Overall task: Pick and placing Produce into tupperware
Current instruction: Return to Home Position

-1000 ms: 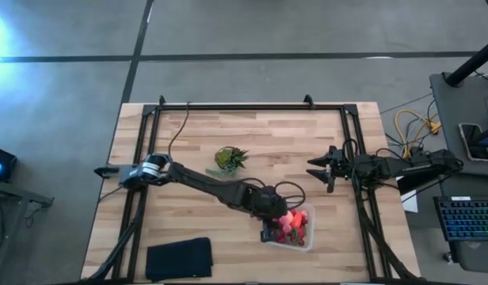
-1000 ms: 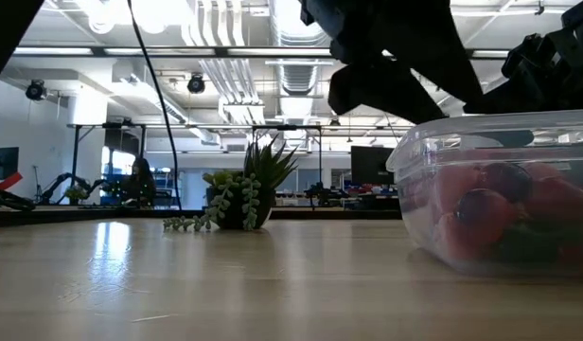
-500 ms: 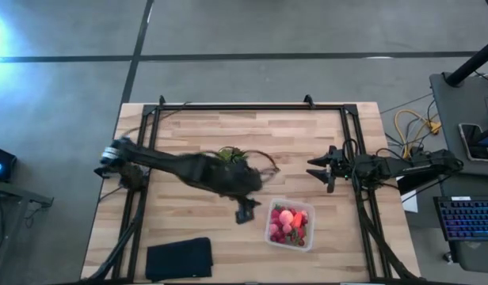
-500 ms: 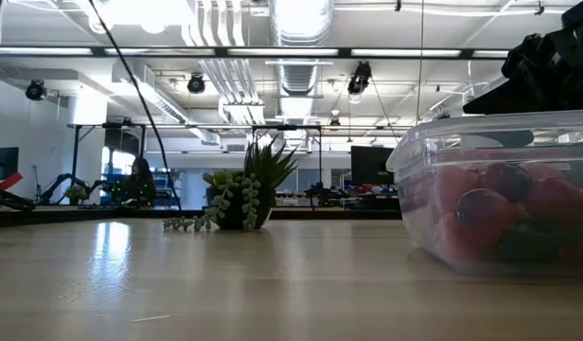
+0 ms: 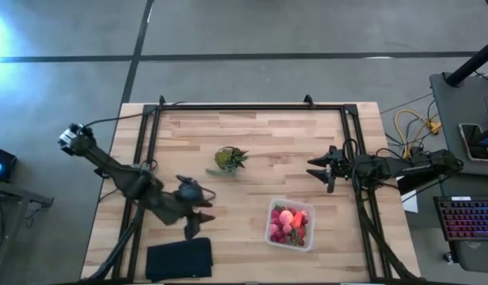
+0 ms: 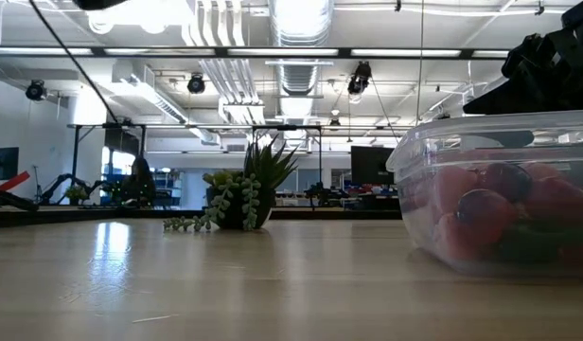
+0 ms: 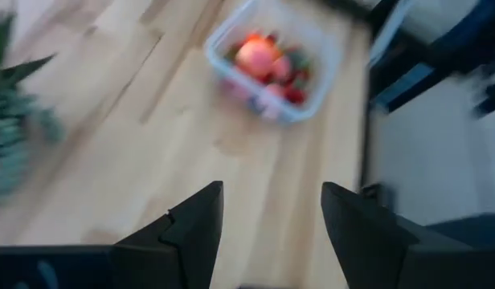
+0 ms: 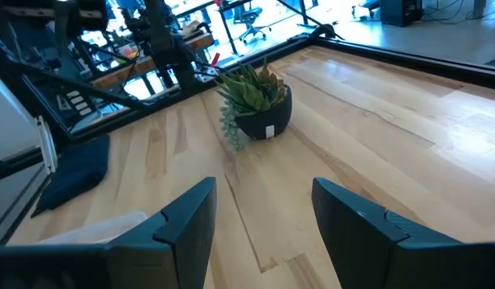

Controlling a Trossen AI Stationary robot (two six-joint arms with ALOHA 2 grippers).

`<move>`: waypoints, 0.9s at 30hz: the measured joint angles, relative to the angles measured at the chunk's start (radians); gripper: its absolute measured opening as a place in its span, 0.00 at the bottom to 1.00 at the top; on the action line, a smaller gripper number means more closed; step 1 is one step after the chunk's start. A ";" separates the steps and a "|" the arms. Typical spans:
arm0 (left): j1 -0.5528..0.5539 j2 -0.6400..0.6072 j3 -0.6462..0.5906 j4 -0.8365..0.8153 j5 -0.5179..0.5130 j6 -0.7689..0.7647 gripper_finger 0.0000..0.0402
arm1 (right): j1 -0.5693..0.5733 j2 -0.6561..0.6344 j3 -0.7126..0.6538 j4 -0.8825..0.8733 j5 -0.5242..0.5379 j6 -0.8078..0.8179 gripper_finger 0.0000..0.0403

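Observation:
The clear tupperware stands on the table's near right part with red, pink and peach produce inside; the left wrist view shows the tupperware too, and the low view has it close at right. My left gripper hovers open and empty above the near left part of the table, left of the box. My right gripper waits open at the right side, holding nothing.
A small potted green plant stands mid-table. A flat black pad lies at the near left edge, just below my left gripper. Bare wood lies between the plant and the tupperware.
My left gripper has drawn back from over the tupperware, going toward the table's left edge and rising, and it has rolled on the way. The tupperware and the produce in it have stayed put.

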State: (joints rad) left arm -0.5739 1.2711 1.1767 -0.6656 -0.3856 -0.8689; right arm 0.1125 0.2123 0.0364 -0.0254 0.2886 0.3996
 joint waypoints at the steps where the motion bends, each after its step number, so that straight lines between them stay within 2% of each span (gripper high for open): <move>1: -0.010 -0.037 -0.065 0.086 -0.009 -0.003 0.49 | 0.000 0.000 0.000 0.000 0.000 0.000 0.49; 4: -0.004 -0.161 -0.263 0.322 -0.011 0.034 0.49 | 0.000 0.000 0.000 0.000 0.000 0.000 0.49; 7: 0.048 -0.296 -0.460 0.521 0.007 0.089 0.49 | 0.000 0.000 0.000 0.000 0.000 0.000 0.49; 11: 0.161 -0.508 -0.639 0.774 0.089 0.278 0.49 | 0.000 0.000 0.000 0.000 0.000 0.000 0.49; 14: 0.263 -0.668 -0.698 0.746 0.143 0.394 0.49 | 0.000 0.000 0.000 0.000 0.000 0.000 0.49; 18: 0.369 -0.841 -0.744 0.611 0.234 0.439 0.49 | 0.000 0.000 0.000 0.000 0.000 0.000 0.49; 20: 0.393 -0.891 -0.776 0.557 0.274 0.453 0.49 | 0.000 0.000 0.000 0.000 0.000 0.000 0.49; 27: 0.398 -1.136 -0.868 0.420 0.274 0.466 0.49 | 0.000 -0.001 0.000 0.000 0.000 0.000 0.49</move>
State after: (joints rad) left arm -0.1757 0.1353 0.3084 -0.2452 -0.1116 -0.4026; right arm 0.1123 0.2115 0.0364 -0.0254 0.2889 0.3996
